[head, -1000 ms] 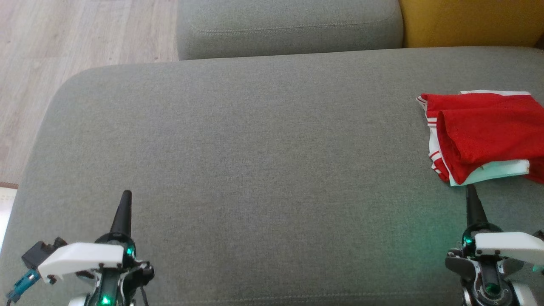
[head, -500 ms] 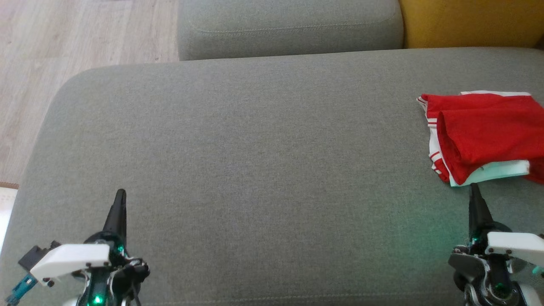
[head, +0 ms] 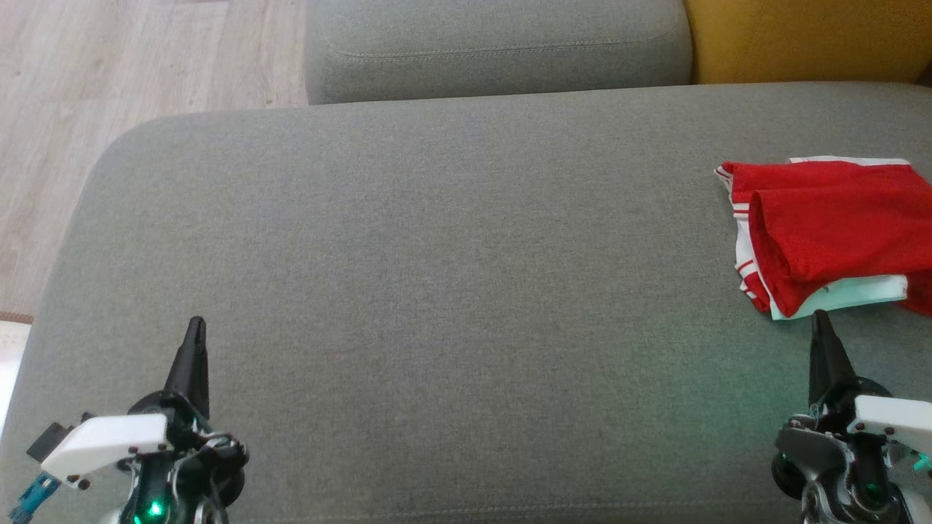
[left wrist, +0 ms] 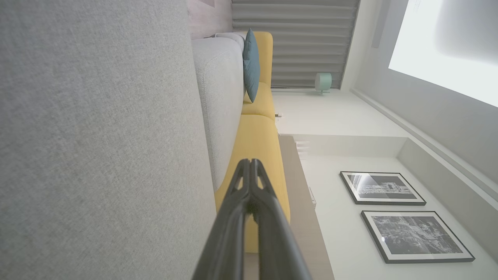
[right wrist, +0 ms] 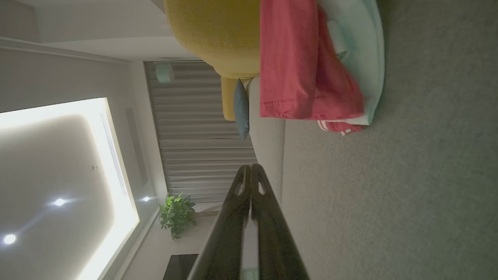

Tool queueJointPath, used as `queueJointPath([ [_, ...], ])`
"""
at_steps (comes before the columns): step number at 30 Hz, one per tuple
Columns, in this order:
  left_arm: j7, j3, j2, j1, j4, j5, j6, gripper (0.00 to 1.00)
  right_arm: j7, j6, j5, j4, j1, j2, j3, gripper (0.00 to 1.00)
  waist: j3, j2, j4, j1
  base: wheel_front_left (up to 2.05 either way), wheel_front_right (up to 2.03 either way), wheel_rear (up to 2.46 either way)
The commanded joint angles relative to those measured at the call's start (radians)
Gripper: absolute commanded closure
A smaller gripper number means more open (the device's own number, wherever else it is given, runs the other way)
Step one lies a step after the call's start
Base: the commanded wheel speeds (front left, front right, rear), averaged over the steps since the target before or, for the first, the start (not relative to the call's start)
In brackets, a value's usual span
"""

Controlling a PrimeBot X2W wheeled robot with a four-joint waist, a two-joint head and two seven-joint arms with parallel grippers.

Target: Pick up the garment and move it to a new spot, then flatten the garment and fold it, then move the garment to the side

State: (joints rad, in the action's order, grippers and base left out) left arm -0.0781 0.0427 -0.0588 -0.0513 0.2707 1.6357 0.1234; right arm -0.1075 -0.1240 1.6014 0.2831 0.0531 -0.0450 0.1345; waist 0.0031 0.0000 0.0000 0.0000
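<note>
Far right on cushion [head: 437,240], red garment [head: 830,218]; open grey between left gripper [head: 195,322] and right gripper [head: 820,315], both closed

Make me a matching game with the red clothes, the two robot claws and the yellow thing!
Things:
1 garment
2 left gripper
3 right gripper
4 yellow cushion

Places in the head view:
A top right corner
B lower left, shut
C folded, at the right end of the grey cushion
D lower right, shut, pointing at the red cloth

Pairs: 1-C, 2-B, 3-D, 4-A
</note>
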Motion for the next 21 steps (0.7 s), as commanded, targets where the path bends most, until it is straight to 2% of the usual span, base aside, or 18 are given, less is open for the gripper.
queueJointPath([
  [1, -0.006, 0.035, -0.017, -0.054, -0.027, 0.003, 0.007, 1.0, -0.007, -0.007, 0.006, -0.038, 0.055, -0.005, -0.02, 1.0, 0.0, 0.0, 0.0, 0.0, 0.0, 0.0, 0.0],
  [21, -0.012, 0.043, -0.012, -0.054, -0.027, -0.004, 0.007, 1.0, -0.006, -0.007, 0.007, -0.038, 0.055, -0.005, -0.02, 1.0, 0.0, 0.0, 0.0, 0.0, 0.0, 0.0, 0.0],
])
